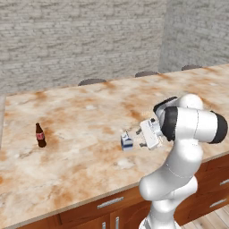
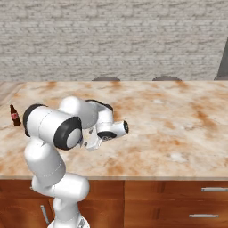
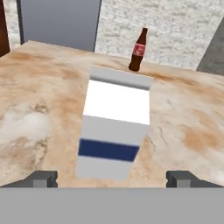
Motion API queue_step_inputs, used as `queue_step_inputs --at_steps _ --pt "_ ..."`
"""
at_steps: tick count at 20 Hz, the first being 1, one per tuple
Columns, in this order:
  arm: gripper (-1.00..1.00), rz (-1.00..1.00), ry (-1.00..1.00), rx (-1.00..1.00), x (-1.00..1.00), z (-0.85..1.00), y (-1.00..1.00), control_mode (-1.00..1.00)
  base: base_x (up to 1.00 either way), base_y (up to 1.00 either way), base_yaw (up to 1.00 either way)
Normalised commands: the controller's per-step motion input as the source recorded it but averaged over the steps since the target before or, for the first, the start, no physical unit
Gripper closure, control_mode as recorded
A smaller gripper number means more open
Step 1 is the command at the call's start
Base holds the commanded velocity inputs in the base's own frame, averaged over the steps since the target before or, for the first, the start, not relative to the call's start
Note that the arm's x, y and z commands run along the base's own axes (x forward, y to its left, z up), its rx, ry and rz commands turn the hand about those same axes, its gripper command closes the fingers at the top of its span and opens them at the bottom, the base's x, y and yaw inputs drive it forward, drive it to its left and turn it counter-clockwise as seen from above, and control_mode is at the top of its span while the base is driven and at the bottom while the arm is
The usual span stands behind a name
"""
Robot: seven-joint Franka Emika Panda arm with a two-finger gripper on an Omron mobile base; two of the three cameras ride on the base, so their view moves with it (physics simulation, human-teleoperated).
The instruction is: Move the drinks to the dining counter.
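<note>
Far left on the dining counter [image 1: 89, 112]: the cola bottle [image 1: 40, 135], small, dark brown glass-like body with a narrow neck and a red label band, upright and alone, well apart from everything else. Same bottle seen in the right base view at the left edge of the stone [image 2: 14, 116], and in the hand view upright beyond the carton [image 3: 138, 50].

Counter top broad and flat, beige stone marbled with rust-coloured blotches, smooth and faintly glossy; brown wooden cabinet fronts [image 1: 107, 208] below with slim metal bar handles. Round dark stool tops [image 1: 91, 82] along the far edge, against a pale grey brick wall [image 1: 80, 36].

Toward the middle, near the front edge: the milk carton [image 1: 127, 141], a small boxy gable-top pack, white with a dark blue band, standing on the stone. In the hand view [image 3: 114, 124], flat faces, sharp creases, ridge on top.

Right of the carton: the gripper [image 1: 134, 139], pointing leftward and roughly level, jaws spread wide, both dark fingertips short of the carton with a clear gap, holding nothing. Behind it, white rounded arm links with dark joints, elbow bent high, rising from the near right.
</note>
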Motion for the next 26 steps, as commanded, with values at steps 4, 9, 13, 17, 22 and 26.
queue_step_inputs --at_steps 4,9,13,17,22,26 --pt "-1.0 -0.06 -0.08 0.0 0.0 0.83 -0.28 -1.0 0.0 0.0 0.0" --pt "-1.0 -0.1 -0.01 0.0 0.0 1.0 -0.22 -1.0 0.0 0.0 0.0" --pt "-1.0 -0.13 0.03 0.04 -0.31 0.95 -0.03 -1.0 0.0 0.0 0.0" --pt "-1.0 -0.26 0.11 0.06 -0.79 0.28 0.02 -1.0 0.0 0.0 0.0" --pt "-1.0 -0.36 0.0 0.03 -0.82 0.33 0.01 -1.0 0.0 0.0 0.0" --pt "-1.0 -0.41 -0.01 0.0 -0.79 0.43 0.03 -1.0 0.0 0.0 0.0"
